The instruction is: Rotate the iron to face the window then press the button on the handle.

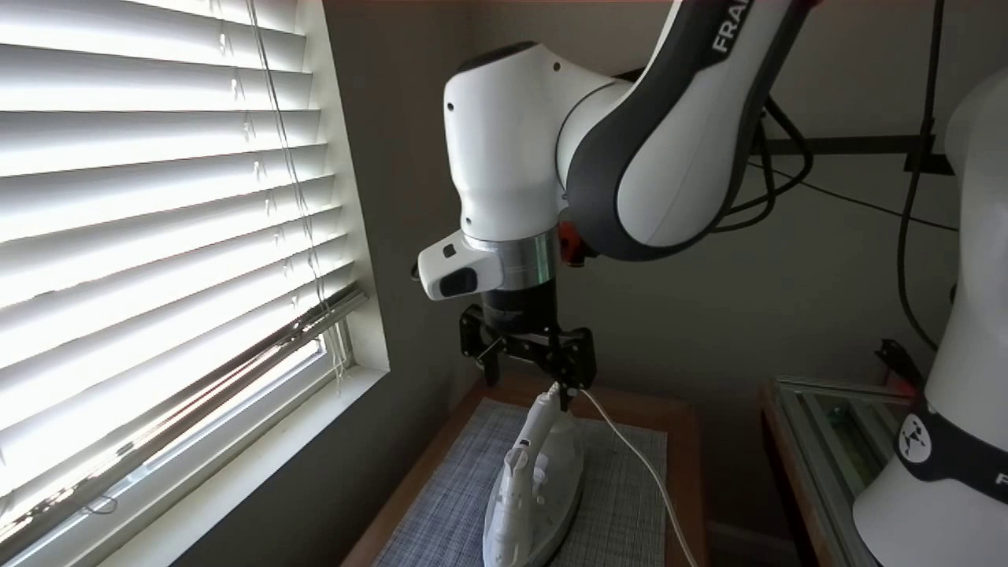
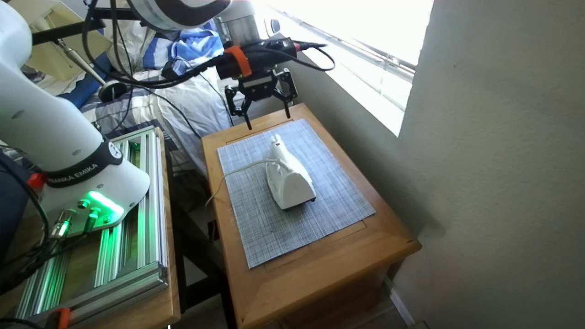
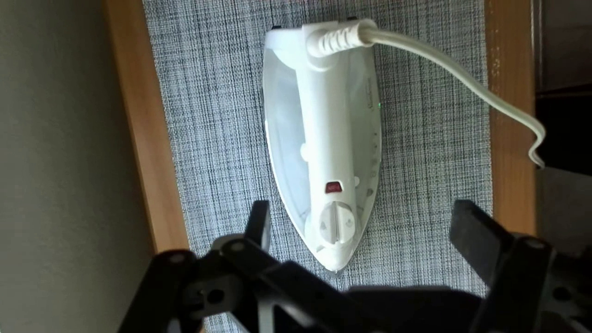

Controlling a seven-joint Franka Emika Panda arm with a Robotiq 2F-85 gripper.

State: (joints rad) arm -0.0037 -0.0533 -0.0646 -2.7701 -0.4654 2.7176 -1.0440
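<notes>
A white clothes iron (image 2: pixel 289 176) lay flat on the grey woven placemat (image 2: pixel 269 237) — handle (image 3: pixel 327 122) uppermost, nose pointing along the placemat's length, power cord (image 3: pixel 439 57) trailing off one long side. The blind-covered window (image 1: pixel 157 213) stood off the placemat's other long side. Above the placemat's end that the nose faced, the Robotiq gripper (image 2: pixel 269 122) hung with fingers wide apart — clear of the iron.

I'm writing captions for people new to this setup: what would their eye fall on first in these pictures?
Probably the bright window, filling the left of an exterior view. Next likely comes the white iron resting on the grey mat in the wrist view, its cord trailing off to the right. At the left of an exterior view, the green light on the robot's base may also draw the eye.
</notes>
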